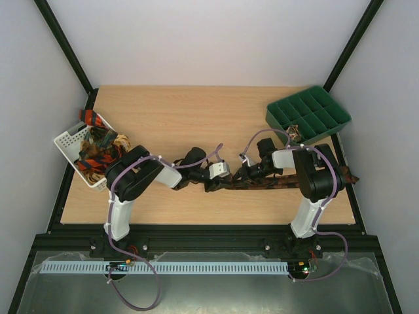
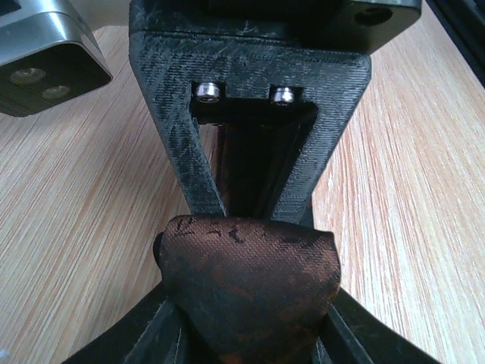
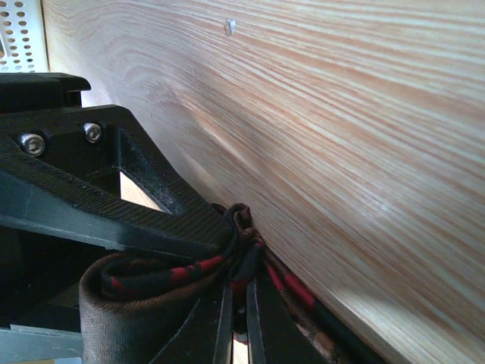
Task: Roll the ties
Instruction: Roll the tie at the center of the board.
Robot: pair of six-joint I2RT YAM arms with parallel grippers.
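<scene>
Brown tie lies stretched on the desk right of the white basket, likely kept taut so the end rolls cleanly. Left hand is clamped on a folded wad of it, and right hand is pinched tight on it just beyond. Count: one tie out, spare ties tangled in the basket (can't count), one green tray far right of the basket.

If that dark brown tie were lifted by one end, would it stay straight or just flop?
Probably flop: the dark brown tie lies flat along the table and crumples into soft folds where pinched. Its woven sheen hints it may slip. It looks thin, so likely light.
</scene>
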